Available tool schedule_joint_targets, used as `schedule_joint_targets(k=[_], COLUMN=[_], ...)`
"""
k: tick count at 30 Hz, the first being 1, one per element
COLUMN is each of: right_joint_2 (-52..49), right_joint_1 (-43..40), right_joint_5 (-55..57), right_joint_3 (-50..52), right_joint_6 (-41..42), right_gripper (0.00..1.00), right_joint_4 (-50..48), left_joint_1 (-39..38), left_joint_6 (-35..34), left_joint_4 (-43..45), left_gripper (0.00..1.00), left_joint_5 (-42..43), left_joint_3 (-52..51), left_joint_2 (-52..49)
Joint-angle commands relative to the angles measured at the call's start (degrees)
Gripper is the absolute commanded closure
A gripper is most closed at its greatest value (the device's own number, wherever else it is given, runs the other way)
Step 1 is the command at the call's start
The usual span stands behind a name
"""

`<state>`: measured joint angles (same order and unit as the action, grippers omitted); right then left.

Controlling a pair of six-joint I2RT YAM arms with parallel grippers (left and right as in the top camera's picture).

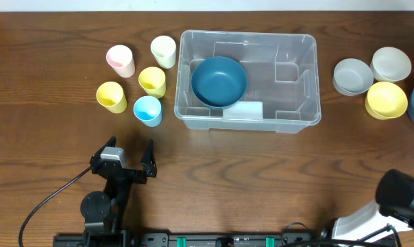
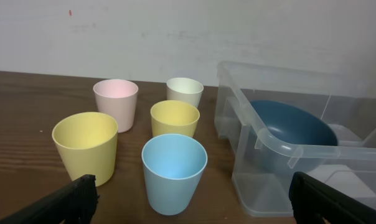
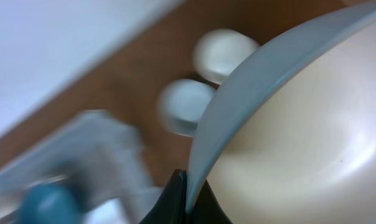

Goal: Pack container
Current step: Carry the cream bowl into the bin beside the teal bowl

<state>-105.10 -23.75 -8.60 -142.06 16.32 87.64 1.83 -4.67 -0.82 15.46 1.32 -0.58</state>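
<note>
The clear container (image 1: 310, 75) stands at the back middle of the table with a dark blue bowl (image 1: 219, 80) in its left half; both also show in the left wrist view, the container (image 2: 263, 134) and the bowl (image 2: 294, 127). My left gripper (image 1: 128, 154) is open and empty in front of the cups, and in the left wrist view (image 2: 194, 199) its fingers flank a light blue cup (image 2: 173, 171). My right gripper (image 3: 189, 199) is shut on the rim of a bowl (image 3: 300, 143), grey outside and cream inside. Both arms show overhead.
Left of the container stand a pink cup (image 1: 120, 60), a cream cup (image 1: 163, 51), two yellow cups (image 1: 152, 81) (image 1: 111, 96) and the light blue cup (image 1: 148, 110). To its right are grey (image 1: 352, 75), white (image 1: 391, 64) and yellow (image 1: 386, 99) bowls.
</note>
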Motion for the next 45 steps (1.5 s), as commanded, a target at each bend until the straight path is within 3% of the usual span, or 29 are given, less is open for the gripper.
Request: schedule_joint_targets(k=[1, 10, 15, 30, 45], right_joint_2=[0.48, -1.84, -5.88, -22.71, -25.03], right_joint_1=[9.90, 43.93, 53.46, 60.67, 63.21], right_joint_5=[-9.16, 13.31, 16.11, 17.03, 16.94], right_joint_3=[-4.37, 1.44, 7.19, 10.88, 10.91], right_joint_6=[0.13, -1.40, -1.38, -3.26, -3.10], right_gripper=[0.99, 0.99, 0.99, 0.99, 0.99], right_joint_4=[0.33, -6.32, -11.34, -14.64, -16.72], left_joint_1=[0.26, 0.26, 0.26, 0.26, 0.26], left_joint_6=[-0.31, -0.31, -0.31, -0.31, -0.31], left_joint_4=[-1.81, -1.81, -1.81, -1.81, -1.81], left_gripper=[0.02, 0.02, 0.02, 0.02, 0.02], left_joint_5=[0.37, 0.37, 0.37, 0.37, 0.37], left_joint_3=[-1.09, -1.09, -1.09, -1.09, -1.09], left_joint_2=[0.33, 0.33, 0.33, 0.33, 0.33])
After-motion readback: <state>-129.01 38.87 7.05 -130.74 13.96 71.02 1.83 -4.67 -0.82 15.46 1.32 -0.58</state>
